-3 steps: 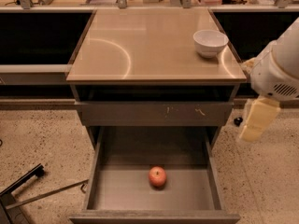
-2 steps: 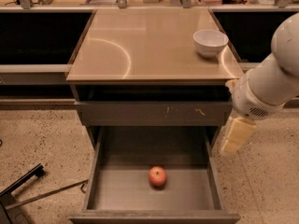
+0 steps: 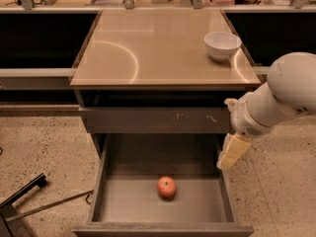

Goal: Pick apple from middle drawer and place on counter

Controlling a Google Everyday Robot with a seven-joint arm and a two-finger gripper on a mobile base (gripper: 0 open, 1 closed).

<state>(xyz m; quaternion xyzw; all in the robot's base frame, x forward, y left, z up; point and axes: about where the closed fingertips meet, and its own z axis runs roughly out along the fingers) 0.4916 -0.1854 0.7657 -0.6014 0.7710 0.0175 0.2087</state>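
The gripper (image 3: pixel 233 152) is held below the front right corner of the counter (image 3: pixel 158 48), just above the right wall of the open middle drawer (image 3: pixel 123 204). It is spread wide open, and nothing is seen in it. The apple (image 3: pixel 167 186) lies alone near the middle of the drawer floor, well apart from the gripper. The drawer wall could be struck on entry, or the round apple nudged and sent rolling. A white bowl (image 3: pixel 222 44), seemingly empty, is set near the counter's right edge and could be knocked during placing.
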